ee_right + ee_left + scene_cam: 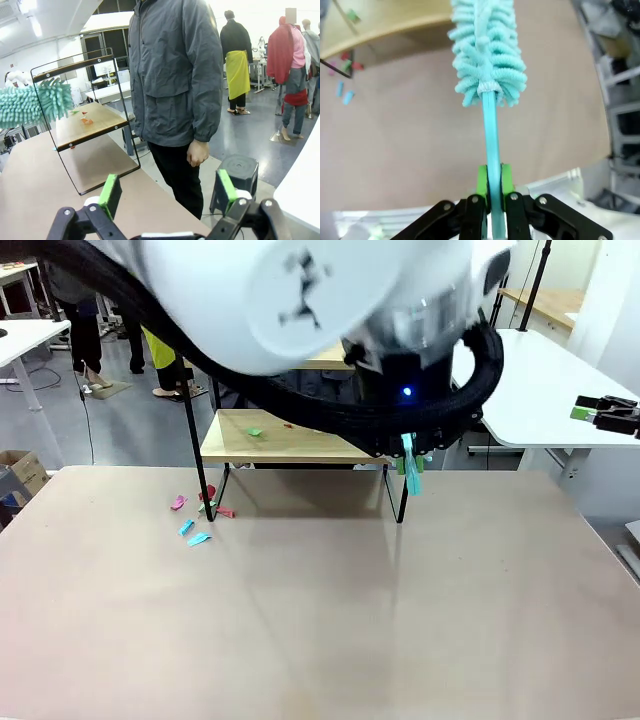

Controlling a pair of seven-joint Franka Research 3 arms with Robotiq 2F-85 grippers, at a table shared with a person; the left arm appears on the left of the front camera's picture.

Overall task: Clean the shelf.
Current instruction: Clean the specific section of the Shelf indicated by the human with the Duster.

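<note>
The shelf point(300, 446) stands at the far side of the brown table, its upper part hidden behind my left arm. A green scrap point(255, 431) and a red scrap point(288, 425) lie on its wooden board. My left gripper point(491, 180) is shut on the thin handle of a teal fluffy duster point(487, 50), whose head points toward the shelf board point(395, 20). In the front view that gripper point(405, 455) hangs by the shelf's right front leg. My right gripper point(168, 192) is open and holds nothing, off to the right point(605, 412); its view shows the shelf point(85, 125) side-on.
Pink, red and cyan paper scraps point(195, 520) lie on the table by the shelf's left front leg. A person in a grey jacket point(175, 75) stands at the far side, beside a black stool point(240, 172). A white table point(540, 390) stands at the right.
</note>
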